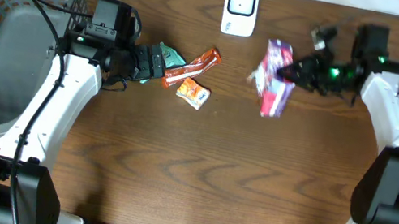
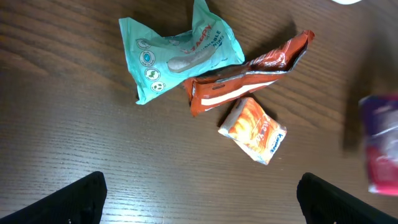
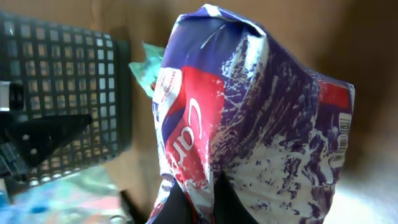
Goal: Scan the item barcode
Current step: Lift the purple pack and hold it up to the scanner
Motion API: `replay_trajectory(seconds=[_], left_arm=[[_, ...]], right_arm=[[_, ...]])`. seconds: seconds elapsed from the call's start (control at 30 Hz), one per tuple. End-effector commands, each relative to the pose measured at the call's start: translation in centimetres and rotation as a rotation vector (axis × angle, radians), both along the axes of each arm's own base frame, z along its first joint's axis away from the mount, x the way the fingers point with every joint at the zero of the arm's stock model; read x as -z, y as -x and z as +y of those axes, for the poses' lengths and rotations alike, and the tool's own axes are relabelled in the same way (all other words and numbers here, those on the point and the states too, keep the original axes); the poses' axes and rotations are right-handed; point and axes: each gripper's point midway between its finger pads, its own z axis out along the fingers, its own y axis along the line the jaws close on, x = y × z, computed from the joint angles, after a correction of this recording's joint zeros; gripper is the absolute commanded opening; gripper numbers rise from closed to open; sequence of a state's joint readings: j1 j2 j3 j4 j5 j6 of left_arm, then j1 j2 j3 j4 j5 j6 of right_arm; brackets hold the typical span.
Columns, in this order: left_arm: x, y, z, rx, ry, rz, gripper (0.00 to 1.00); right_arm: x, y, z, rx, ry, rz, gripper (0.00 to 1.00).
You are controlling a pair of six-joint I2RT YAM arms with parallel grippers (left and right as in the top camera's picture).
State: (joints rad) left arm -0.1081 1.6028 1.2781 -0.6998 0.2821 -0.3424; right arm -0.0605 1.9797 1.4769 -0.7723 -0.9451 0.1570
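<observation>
Scanning step — our right gripper (image 1: 296, 70) is clenched on the purple bag (image 1: 274, 84), held near the scanner (image 1: 240, 8); next we must turn its barcode (image 3: 342, 134) toward it. Our left gripper (image 2: 199, 205) gapes empty

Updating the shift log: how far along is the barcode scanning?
Done: the purple packet is picked up, right gripper shut on it. In hand: it is held near the scanner; whether it has scanned does not show. Remaining: the teal packet, red-brown packet and orange packet lie on the table by the open left gripper.
</observation>
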Motion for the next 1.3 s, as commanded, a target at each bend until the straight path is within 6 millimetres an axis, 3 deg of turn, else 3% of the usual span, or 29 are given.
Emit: replay_trajectory(seconds=[0.0, 0.1, 0.2, 0.27, 0.43, 0.53, 0.6, 0.8, 0.9, 1.03, 1.2, 1.27], left_arm=[[-0.3, 0.0, 0.2, -0.004, -0.006, -0.008, 0.98], [-0.3, 0.0, 0.2, -0.004, -0.006, -0.008, 0.98], [-0.3, 0.0, 0.2, -0.004, -0.006, -0.008, 0.98], [-0.3, 0.0, 0.2, -0.004, -0.006, -0.008, 0.98], [-0.3, 0.0, 0.2, -0.004, -0.006, -0.008, 0.98], [-0.3, 0.0, 0.2, -0.004, -0.006, -0.008, 0.98], [-0.3, 0.0, 0.2, -0.004, -0.006, -0.008, 0.98], [-0.3, 0.0, 0.2, -0.004, -0.006, -0.008, 0.98], [-0.3, 0.0, 0.2, -0.004, -0.006, -0.008, 0.98], [-0.3, 0.0, 0.2, -0.004, -0.006, -0.008, 0.98], [-0.3, 0.0, 0.2, -0.004, -0.006, -0.008, 0.98], [-0.3, 0.0, 0.2, -0.004, -0.006, -0.008, 0.98]], right_arm=[[1.5, 0.7, -2.7, 0.070, -0.028, 0.062, 0.01], [3.2, 0.8, -6.6, 0.162, 0.100, 0.115, 0.25], [2.7, 0.5, -9.0, 0.212, 0.166, 0.133, 0.54], [1.9, 0.4, -10.2, 0.219, 0.234, 0.135, 0.65], [0.4, 0.8, -13.3, 0.232, 0.518, 0.172, 0.70], [0.0, 0.8, -13.6, 0.209, 0.613, 0.158, 0.80], [0.4, 1.2, -13.8, 0.199, 0.660, 0.172, 0.88], [3.4, 1.7, -16.2, 0.205, 0.856, 0.186, 0.96], [4.7, 1.2, -15.5, 0.133, 0.807, 0.111, 0.99], [6.1, 1.2, -12.5, -0.049, 0.659, -0.030, 0.99], [8.1, 2.1, -11.5, -0.087, 0.623, -0.049, 0.99], [8.4, 2.4, -10.6, -0.093, 0.568, -0.053, 0.89]])
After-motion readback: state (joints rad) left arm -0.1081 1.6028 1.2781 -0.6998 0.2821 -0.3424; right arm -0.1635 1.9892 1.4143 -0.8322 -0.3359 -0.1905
